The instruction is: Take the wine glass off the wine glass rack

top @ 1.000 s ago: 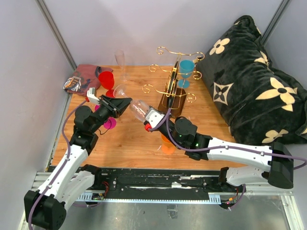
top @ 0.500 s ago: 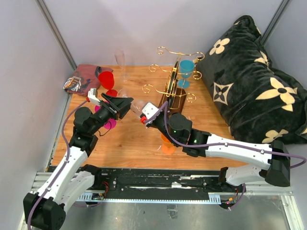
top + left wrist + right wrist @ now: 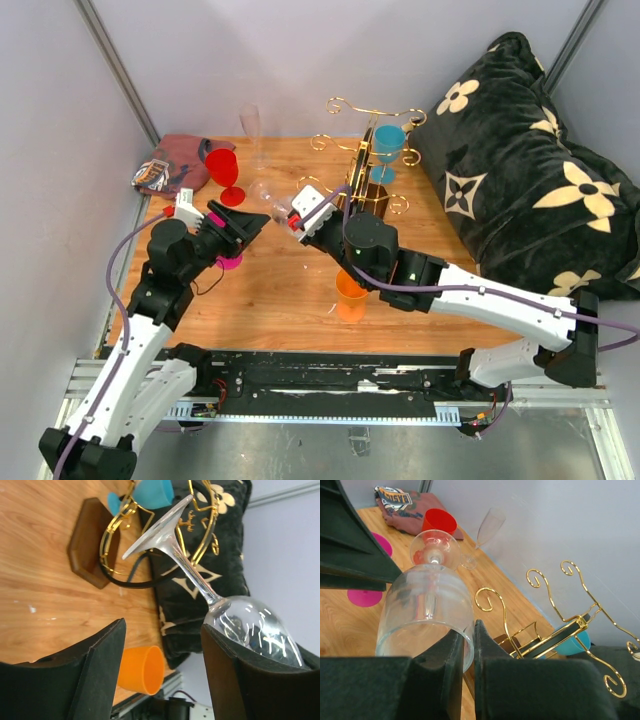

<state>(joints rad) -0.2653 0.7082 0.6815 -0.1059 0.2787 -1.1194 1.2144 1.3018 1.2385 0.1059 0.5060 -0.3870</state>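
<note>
One clear stemmed wine glass: in the air, tilted, left of the rack and apart from its wires.
Dark brown wooden rack with gold wire arms: far centre of wooden table; blue glass standing behind it.
Right gripper: clamped on the clear glass's bowl rim.
Left gripper: fingers spread wide, clear glass just ahead of them.
Orange plastic cup: on the table, near side, beside right arm.
</note>
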